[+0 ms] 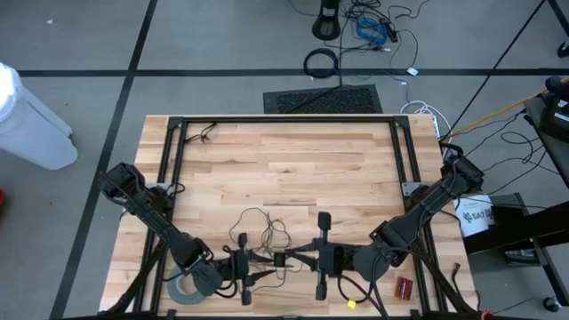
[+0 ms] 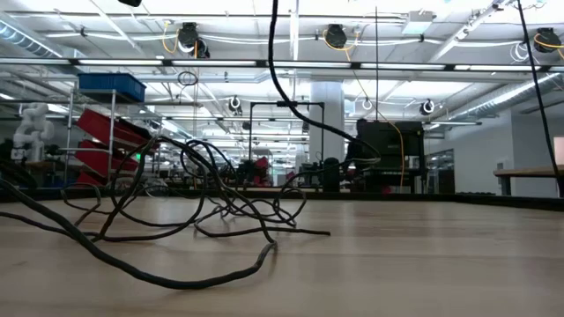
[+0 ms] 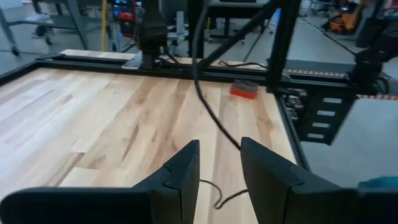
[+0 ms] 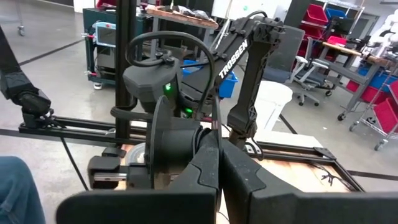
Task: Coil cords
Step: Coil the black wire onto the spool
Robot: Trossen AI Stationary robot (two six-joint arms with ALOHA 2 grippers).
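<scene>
I am working over a pale wooden table (image 1: 293, 169) framed by black rails, with a grey floor around it; the low view looks out into a large workshop with shelving and ceiling lights. The thin dark cord (image 1: 260, 222) lies in loose loops near the front middle of the table, just ahead of both grippers. My left gripper (image 1: 245, 263) is held well above the table near the front edge, fingers partly apart; I see nothing between them in its wrist view, only a strand of wire (image 3: 217, 198) on the wood below. My right gripper (image 1: 313, 260) faces it, fingers pressed together. A grey tape roll (image 1: 184, 288) lies beside the left arm. "TROSSEN" (image 4: 231, 55) reads on the left arm.
</scene>
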